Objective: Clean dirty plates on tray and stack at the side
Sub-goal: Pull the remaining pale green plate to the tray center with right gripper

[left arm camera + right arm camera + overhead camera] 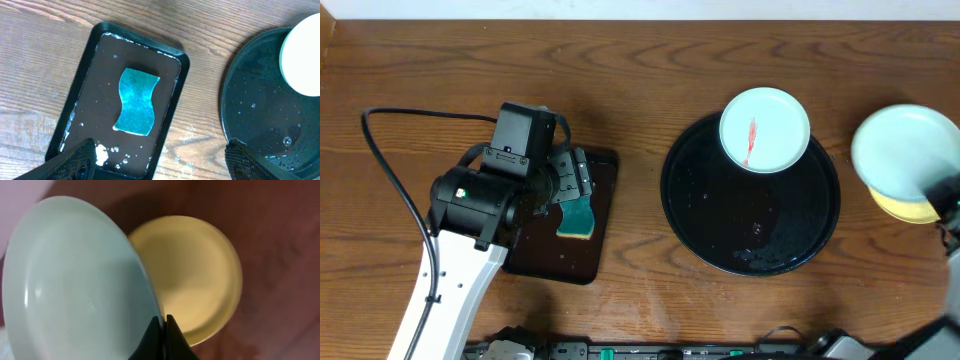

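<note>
Wooden table [640, 60]: my right gripper [163, 325] pinches the white plate [75, 280] by its rim, with the yellow plate [195, 275] beneath it, toward six o'clock seen from overhead. My left gripper [162, 155] gapes empty. The smeared plate [764, 128] sits at one o'clock on the tray [720, 230].

The place reads as a robotics lab bench laid with a little kitchenware, more test station than home kitchen. A plain brown wooden table [640, 60] fills the overhead view, with a pale surface [640, 8] showing beyond its far edge. A black-and-white robot arm [470, 195] reaches over it, trailing a loose black cable [420, 113]. Dark mounting hardware [570, 350] with green parts lines the near edge. The kitchen things are few and neatly spaced: a round black tray [720, 230] beaded with water, a small rectangular tray [100, 75] holding a teal sponge [136, 102], a red-smeared plate [765, 130], a white plate [905, 145] and a yellow plate [200, 275].
</note>
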